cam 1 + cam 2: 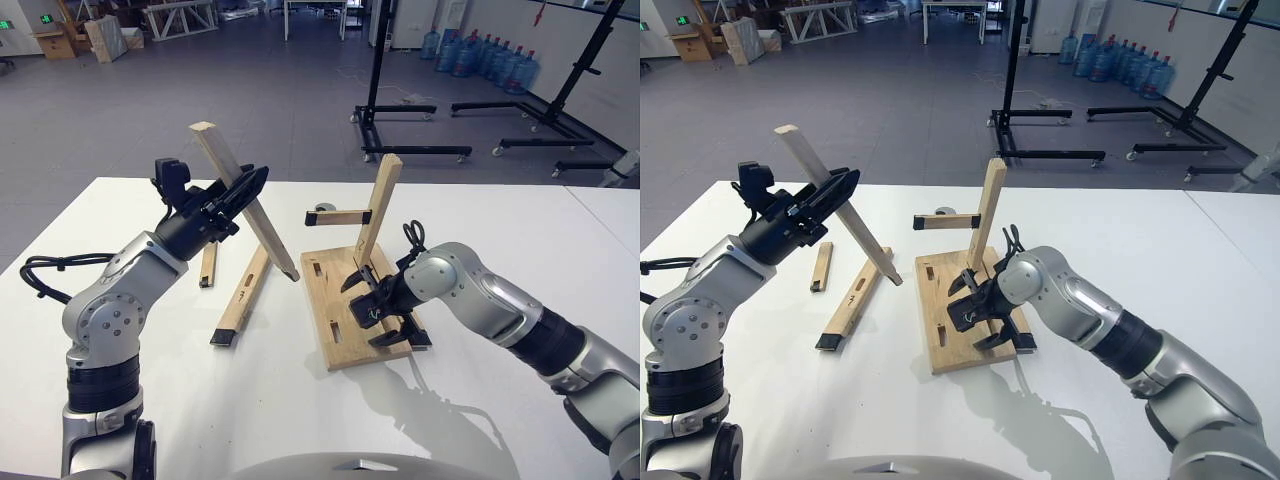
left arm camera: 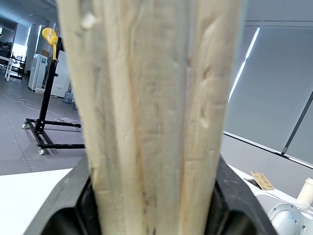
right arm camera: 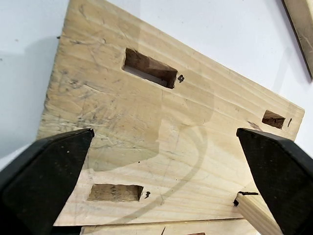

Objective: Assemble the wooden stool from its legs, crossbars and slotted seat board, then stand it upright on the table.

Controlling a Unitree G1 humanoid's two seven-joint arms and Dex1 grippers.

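The left gripper [image 1: 238,197] is clamping a long pale wooden leg [image 1: 268,238] partway along its length. It is holding the leg off the white table [image 1: 500,230] at a slant, so that one end is sticking up past the black fingers [image 1: 250,184] and the other is pointing down towards the middle of the table. From that wrist, the grain of the leg is running straight out between the two pads.

Just below that hand, a second pale leg with a black foot cap [image 1: 243,295] is lying flat on the table, and a short light wooden crossbar [image 1: 208,265] is lying beside it, nearer the arm.

The right gripper [image 1: 385,310] is hanging low over the flat rectangular pale wooden seat board [image 1: 350,352], with its two black fingers [image 3: 46,171] spread wide and nothing between them except the board's surface. I cannot tell whether the fingertips are touching the wood. Rectangular slots [image 3: 149,68] are showing in the board under the hand.

Right next to this open hand, a third pale wooden leg [image 1: 381,200] is standing in the board, leaning slightly. A short wooden crossbar [image 1: 342,216] is jutting sideways from it, above the table and away from the right hand, towards the left arm's side.
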